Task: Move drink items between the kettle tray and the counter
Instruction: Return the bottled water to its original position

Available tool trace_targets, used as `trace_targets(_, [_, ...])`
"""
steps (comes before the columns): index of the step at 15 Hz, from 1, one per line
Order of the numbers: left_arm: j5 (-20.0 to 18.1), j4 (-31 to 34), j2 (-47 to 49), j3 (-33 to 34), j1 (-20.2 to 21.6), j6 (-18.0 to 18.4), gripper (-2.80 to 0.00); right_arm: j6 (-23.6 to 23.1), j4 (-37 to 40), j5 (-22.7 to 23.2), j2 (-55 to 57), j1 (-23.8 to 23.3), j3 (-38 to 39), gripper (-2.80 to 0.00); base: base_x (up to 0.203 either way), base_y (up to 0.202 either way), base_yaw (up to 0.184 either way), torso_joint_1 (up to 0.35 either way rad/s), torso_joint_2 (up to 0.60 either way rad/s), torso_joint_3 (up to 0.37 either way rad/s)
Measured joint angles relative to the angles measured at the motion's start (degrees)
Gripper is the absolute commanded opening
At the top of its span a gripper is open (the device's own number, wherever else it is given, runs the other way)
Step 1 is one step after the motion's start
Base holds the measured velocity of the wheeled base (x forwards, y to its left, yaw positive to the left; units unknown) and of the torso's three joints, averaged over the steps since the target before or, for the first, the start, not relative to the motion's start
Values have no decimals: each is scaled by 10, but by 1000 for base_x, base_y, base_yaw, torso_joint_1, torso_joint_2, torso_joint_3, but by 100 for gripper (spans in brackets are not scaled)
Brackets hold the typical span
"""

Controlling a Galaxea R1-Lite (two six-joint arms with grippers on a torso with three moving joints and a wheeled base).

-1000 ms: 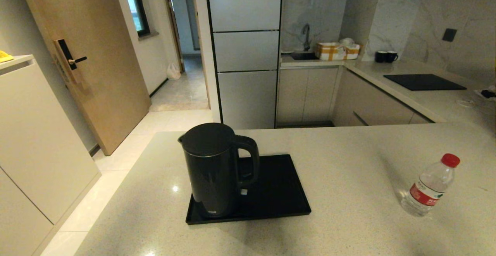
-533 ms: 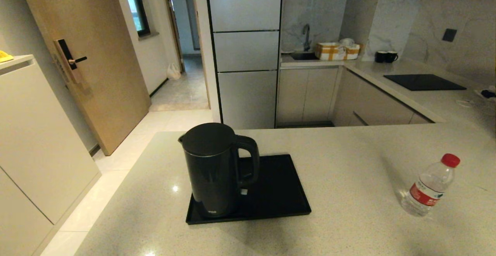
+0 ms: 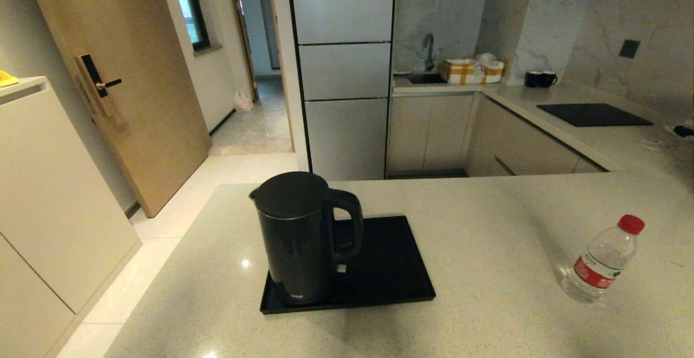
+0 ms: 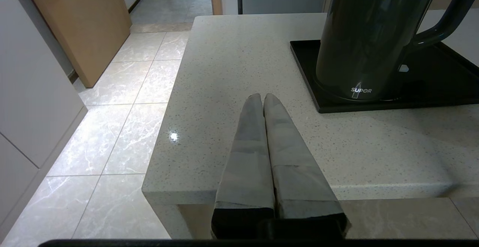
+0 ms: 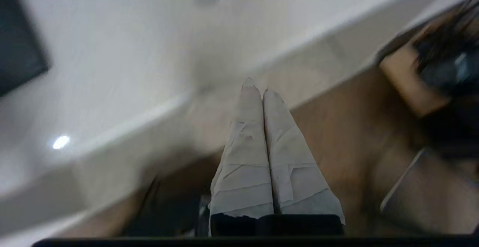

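A tall glossy black kettle (image 3: 301,238) with a loop handle stands at the left end of the flat black kettle tray (image 3: 393,271) on the beige speckled counter (image 3: 488,228). A small clear water bottle (image 3: 602,266) with red cap and red label stands upright on the counter at the right, apart from the tray. Neither arm shows in the head view. My left gripper (image 4: 262,98) is shut and empty, low by the counter's near left corner, with the kettle (image 4: 370,37) ahead of it. My right gripper (image 5: 259,88) is shut and empty, below the counter's front edge.
Behind the counter a second worktop carries a black cooktop panel (image 3: 593,114), two dark mugs (image 3: 539,78) and a sink with boxes (image 3: 469,70). A wooden door (image 3: 108,76) and tiled floor (image 3: 162,228) lie to the left.
Kettle, tray and bottle stand as before. No arm has come into the head view.
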Motion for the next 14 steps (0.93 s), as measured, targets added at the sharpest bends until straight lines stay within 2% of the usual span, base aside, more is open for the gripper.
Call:
trace_targets(3, [0, 0, 0, 0, 0, 0, -280, -17, -182, -39, 63, 0, 100, -280, 0, 0, 0, 0, 0, 0])
trace_targets(5, [0, 0, 0, 0, 0, 0, -280, -20, -290, -48, 108, -3, 154, -280, 0, 0, 0, 0, 0, 0])
trace_targets(6, [0, 0, 0, 0, 0, 0, -280, -21, -342, -50, 140, -7, 178, 0, 0, 0, 0, 0, 0, 0])
trace_targets(8, [0, 0, 0, 0, 0, 0, -280, -21, -437, -50, 217, -23, 217, 0, 0, 0, 0, 0, 0, 0])
trace_targets(14, [0, 0, 0, 0, 0, 0, -280, -21, -805, -23, 466, -61, 333, 0, 0, 0, 0, 0, 0, 0])
